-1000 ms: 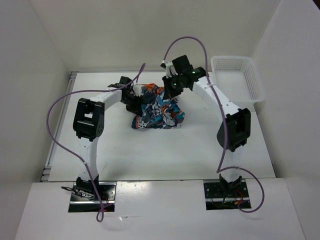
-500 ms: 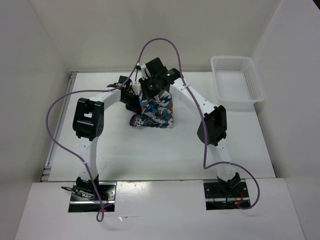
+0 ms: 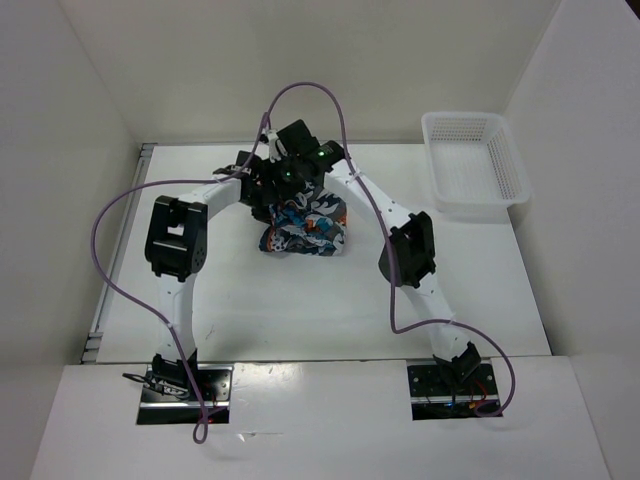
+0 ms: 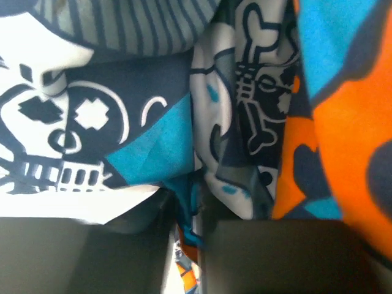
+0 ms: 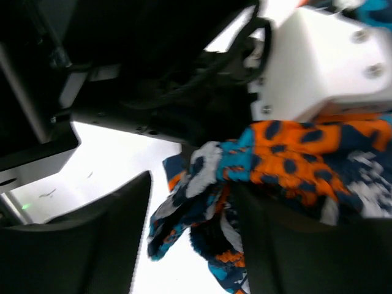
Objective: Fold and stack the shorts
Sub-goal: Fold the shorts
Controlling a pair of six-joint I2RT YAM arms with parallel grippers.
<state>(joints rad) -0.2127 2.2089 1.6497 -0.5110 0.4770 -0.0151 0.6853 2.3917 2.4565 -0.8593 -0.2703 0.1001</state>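
The shorts [image 3: 308, 228], printed in teal, orange, white and black, lie bunched in a small heap at the back middle of the table. My left gripper [image 3: 262, 192] is at the heap's back left corner. In the left wrist view the shorts [image 4: 153, 141] fill the frame, and my left gripper [image 4: 187, 226] is slightly open around a thin teal fold of them. My right gripper [image 3: 292, 176] hovers right beside the left one. In its own view the right gripper [image 5: 193, 202] stands open, and a hanging flap of the shorts [image 5: 294, 153] rests against one finger.
A white mesh basket [image 3: 474, 165] stands at the back right of the white table [image 3: 300, 310]. White walls close in the left, back and right sides. The two wrists crowd each other at the back of the heap.
My right arm swung left across the shorts, carrying their right side over toward the left gripper, and its jaws opened. The heap is narrower now. The left arm stayed in place.
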